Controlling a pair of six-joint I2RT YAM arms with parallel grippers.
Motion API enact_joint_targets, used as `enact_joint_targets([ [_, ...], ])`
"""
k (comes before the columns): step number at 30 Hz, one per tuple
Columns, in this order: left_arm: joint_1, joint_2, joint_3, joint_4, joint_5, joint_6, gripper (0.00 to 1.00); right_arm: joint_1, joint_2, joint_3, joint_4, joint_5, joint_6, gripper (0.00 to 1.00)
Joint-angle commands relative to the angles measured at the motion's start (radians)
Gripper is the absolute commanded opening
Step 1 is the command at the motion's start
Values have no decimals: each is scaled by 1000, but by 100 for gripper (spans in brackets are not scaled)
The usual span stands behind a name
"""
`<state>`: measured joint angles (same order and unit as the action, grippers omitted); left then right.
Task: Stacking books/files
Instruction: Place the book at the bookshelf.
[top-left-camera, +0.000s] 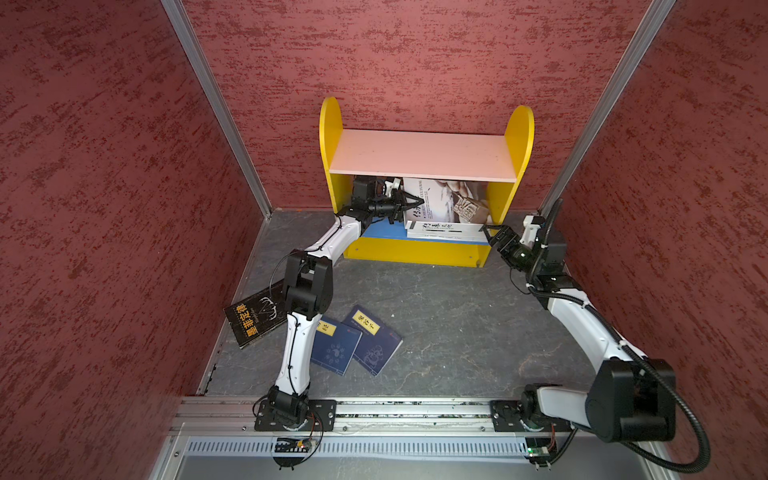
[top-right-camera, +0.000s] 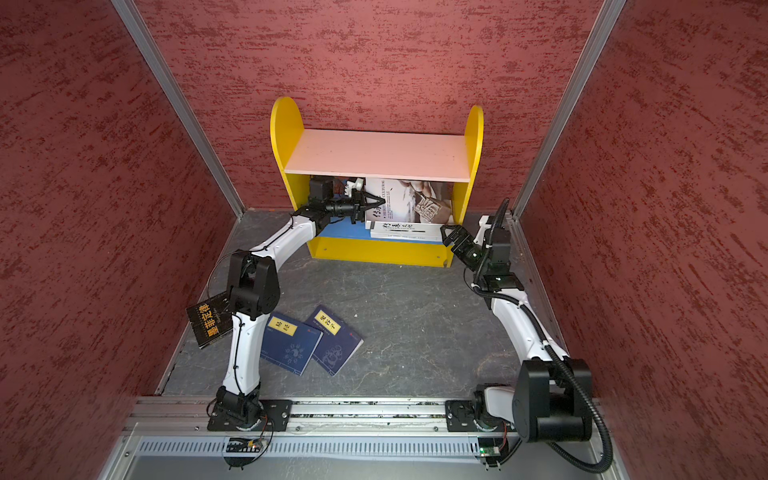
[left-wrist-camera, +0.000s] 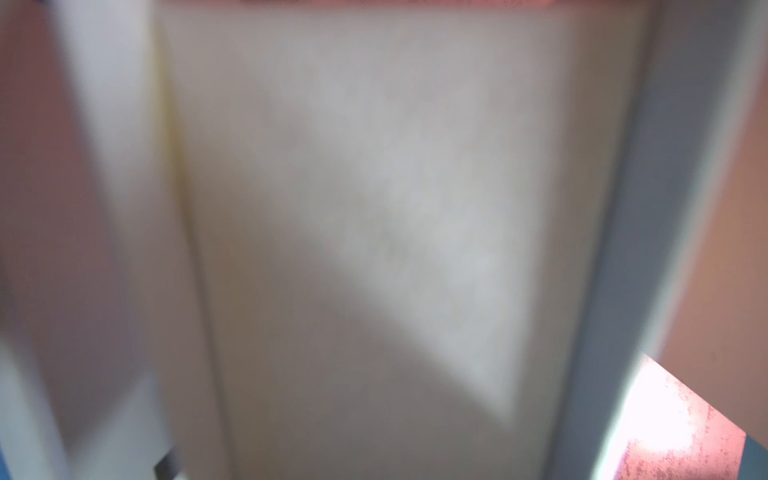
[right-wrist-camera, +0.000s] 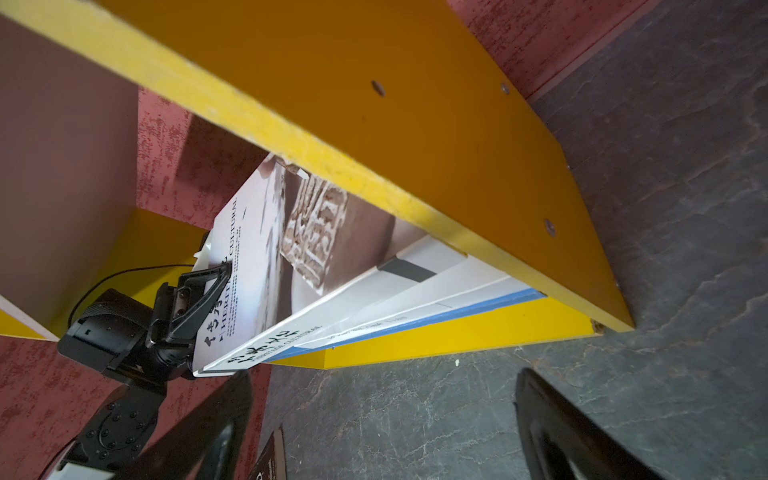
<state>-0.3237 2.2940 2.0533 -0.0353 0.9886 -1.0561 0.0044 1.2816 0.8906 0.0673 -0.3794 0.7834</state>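
One upright white photo-covered book (top-left-camera: 446, 201) sits clamped in my left end effector (top-left-camera: 417, 201); my right end effector (top-left-camera: 490, 235) gapes empty, the flat white book (top-left-camera: 446, 229) just ahead.

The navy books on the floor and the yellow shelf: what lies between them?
Just bare grey floor between the navy books and yellow shelf; both top views show it.

At the black left claw (top-left-camera: 417, 202), the upright book (top-left-camera: 451, 199) is white and grey-brown with black calligraphy. Above the claw the shelf board (top-left-camera: 424, 153) is pink and its side panel (top-left-camera: 330, 124) yellow; below, the lower board (top-left-camera: 380, 232) is blue. Well nearer the arm bases than the claw lie two navy books (top-left-camera: 332, 349) (top-left-camera: 376, 347) with yellow labels and a black book (top-left-camera: 253, 320) with gold characters.
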Motion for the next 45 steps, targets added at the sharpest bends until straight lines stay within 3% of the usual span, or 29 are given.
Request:
enact_joint_targets([
  [1, 3, 29, 80, -87, 11, 65, 23, -4, 17, 46, -12, 35, -32, 99],
  [18, -11, 112, 171, -79, 67, 3, 30, -4, 92, 134, -82, 163, -132, 99],
  [31, -20, 142, 240, -170, 32, 40, 32, -4, 228, 238, -41, 166, -170, 99],
  [37, -25, 157, 272, -214, 26, 56, 41, 0, 273, 283, -61, 161, -208, 99],
  [45, -10, 120, 277, -303, -45, 115, 73, 0, 291, 288, -128, 214, -276, 99],
])
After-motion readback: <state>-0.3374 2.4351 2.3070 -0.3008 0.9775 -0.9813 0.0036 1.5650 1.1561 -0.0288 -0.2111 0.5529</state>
